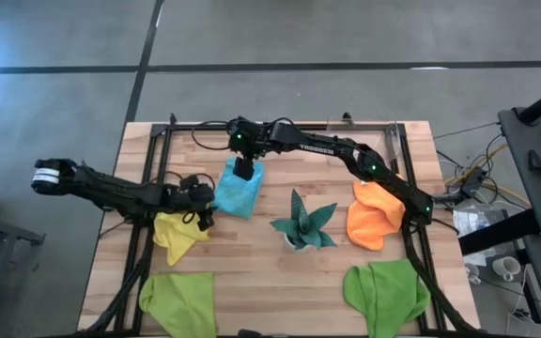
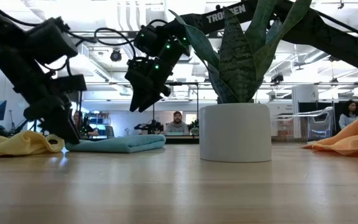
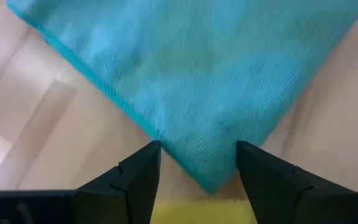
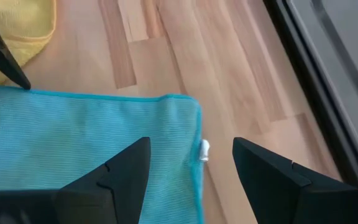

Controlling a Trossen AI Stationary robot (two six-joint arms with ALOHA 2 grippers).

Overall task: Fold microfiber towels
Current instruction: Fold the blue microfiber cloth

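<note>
High view: the light blue towel (image 1: 239, 189) lies flat on the table (image 1: 280, 282), a slanted oblong with its long axis running from the right gripper (image 1: 243, 169), which hangs over its far end, down to the corner at the left gripper (image 1: 205, 204). The yellow towel (image 1: 178, 232) lies crumpled just beside the left gripper.

Low view: the blue towel (image 2: 117, 144) sits as a thin flat layered pad. The right gripper (image 2: 143, 99) hangs clear above it, fingers apart, holding nothing. The left gripper (image 2: 59, 134) is low, at the pad's edge.

Left wrist view: a pointed corner of the blue towel (image 3: 191, 81) lies between the left gripper's (image 3: 197, 171) spread fingers, aimed back at the wrist. Nothing is pinched.

Right wrist view: the right gripper (image 4: 190, 168) is part open over a straight hemmed edge and corner of the blue towel (image 4: 92, 149), a small white tag (image 4: 204, 149) at the hem.

Judgement: light, limp, grippy cloth. Pinch corners or hems. It will sag and drag, not slide.
</note>
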